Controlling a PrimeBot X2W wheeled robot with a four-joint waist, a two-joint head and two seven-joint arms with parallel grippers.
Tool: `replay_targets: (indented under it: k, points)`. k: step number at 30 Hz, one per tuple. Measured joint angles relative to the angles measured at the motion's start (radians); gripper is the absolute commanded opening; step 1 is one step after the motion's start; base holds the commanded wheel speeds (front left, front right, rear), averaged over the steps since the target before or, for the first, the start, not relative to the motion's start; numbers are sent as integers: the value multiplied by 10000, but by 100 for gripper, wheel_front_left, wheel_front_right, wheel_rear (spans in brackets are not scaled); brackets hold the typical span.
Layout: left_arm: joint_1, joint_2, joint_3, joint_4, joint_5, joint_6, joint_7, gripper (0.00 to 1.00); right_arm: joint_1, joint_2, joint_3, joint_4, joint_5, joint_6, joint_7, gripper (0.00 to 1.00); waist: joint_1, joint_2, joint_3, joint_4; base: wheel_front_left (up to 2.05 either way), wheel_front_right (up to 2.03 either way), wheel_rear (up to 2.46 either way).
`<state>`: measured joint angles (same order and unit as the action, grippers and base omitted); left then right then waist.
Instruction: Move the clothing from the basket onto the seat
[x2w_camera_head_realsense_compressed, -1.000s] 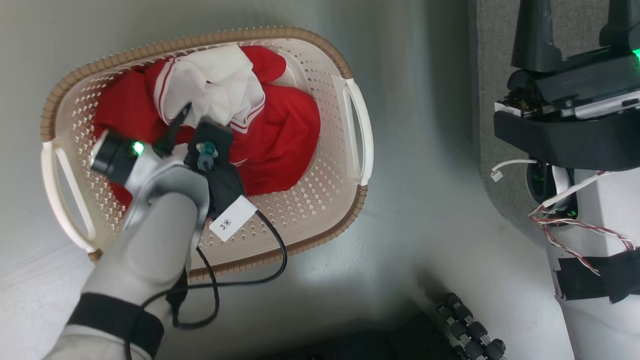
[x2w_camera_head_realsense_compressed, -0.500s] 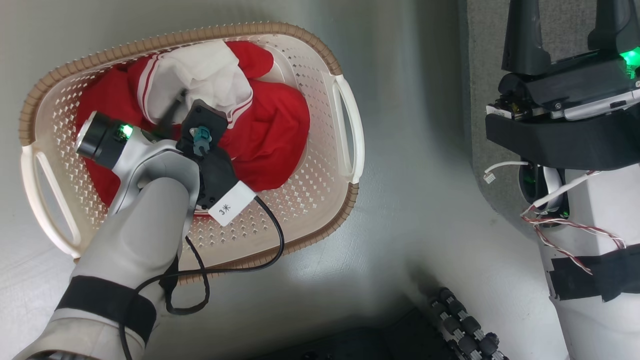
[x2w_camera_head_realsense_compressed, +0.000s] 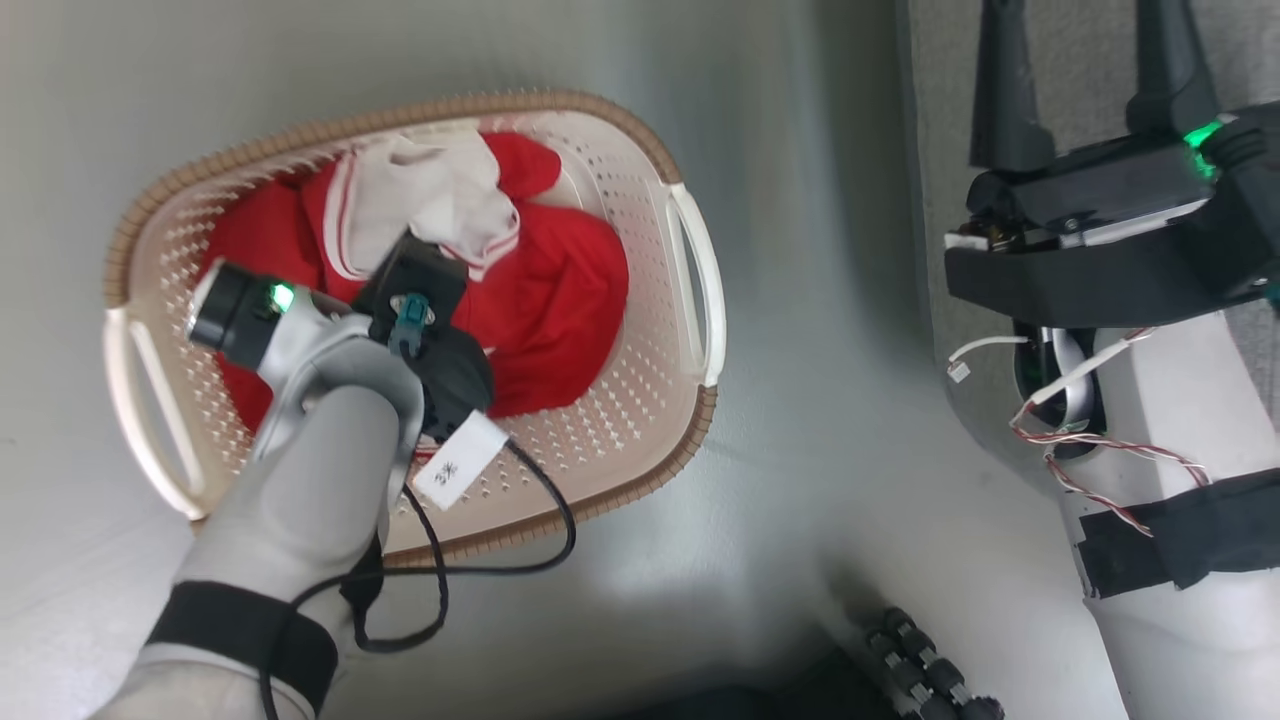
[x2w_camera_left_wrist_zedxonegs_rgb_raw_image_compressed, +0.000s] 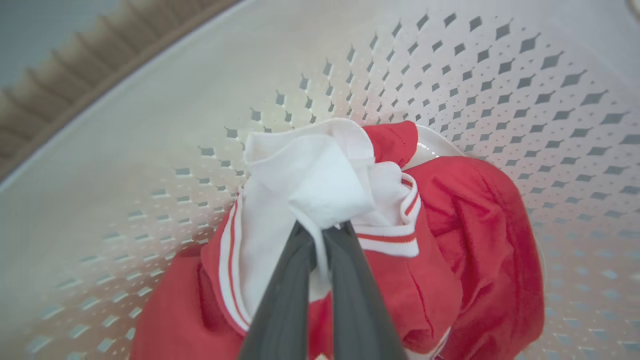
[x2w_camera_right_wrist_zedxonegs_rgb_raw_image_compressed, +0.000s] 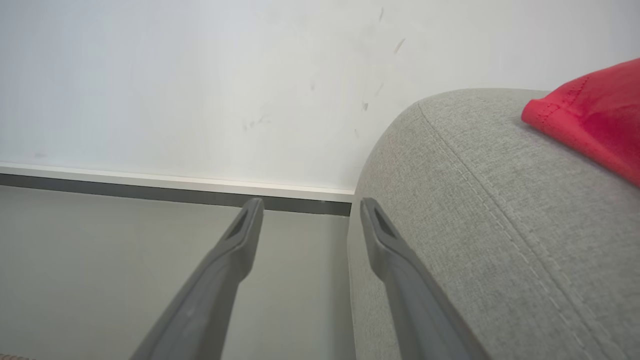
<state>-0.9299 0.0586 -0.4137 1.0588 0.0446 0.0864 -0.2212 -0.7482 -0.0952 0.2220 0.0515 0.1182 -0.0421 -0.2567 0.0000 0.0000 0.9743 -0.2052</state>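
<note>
The cream basket (x2w_camera_head_realsense_compressed: 690, 300) with its brown rim stands on the floor, left of centre in the head view. Red clothing (x2w_camera_head_realsense_compressed: 560, 300) with a white striped panel (x2w_camera_head_realsense_compressed: 420, 200) is heaped inside it. My left arm (x2w_camera_head_realsense_compressed: 320, 470) reaches down into the basket. In the left wrist view my left gripper (x2w_camera_left_wrist_zedxonegs_rgb_raw_image_compressed: 320, 232) is shut on a bunched fold of the white panel (x2w_camera_left_wrist_zedxonegs_rgb_raw_image_compressed: 320, 185). My right gripper (x2w_camera_right_wrist_zedxonegs_rgb_raw_image_compressed: 310, 205) is open and holds nothing, beside the grey seat (x2w_camera_right_wrist_zedxonegs_rgb_raw_image_compressed: 475, 210). One red garment (x2w_camera_right_wrist_zedxonegs_rgb_raw_image_compressed: 590, 115) lies on the seat.
The basket sits on smooth grey floor (x2w_camera_head_realsense_compressed: 820, 480). A black cable (x2w_camera_head_realsense_compressed: 550, 530) loops from my left wrist over the basket's near rim. Dark base rollers (x2w_camera_head_realsense_compressed: 930, 660) show at the bottom. A white wall with dark skirting (x2w_camera_right_wrist_zedxonegs_rgb_raw_image_compressed: 150, 190) lies beyond the right gripper.
The head camera has shifted, moving the whole picture. The white panel is more bunched and drawn together at my left gripper than a second ago.
</note>
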Motion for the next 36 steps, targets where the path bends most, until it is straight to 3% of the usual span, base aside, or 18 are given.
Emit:
replay_targets:
  k: [9,18,36]
  points:
    - [768,-127,-69,-677,-583,-616,-282,0,480,-86,-13,805,0,157,-2,100,-1,0,-1179,343,0,0,0]
    - [1461,-157,-52,-1685,-1177,-965,-284,0,1156,-372,-188,1312,0,244,0,100,-1,0,-2404,863,0,0,0]
    - [2055,-198,109,-3697,-1622,-1218,-286,0,2160,-512,-244,2192,58,422,0,100,-2,-1,-5065,1841,0,0,0]
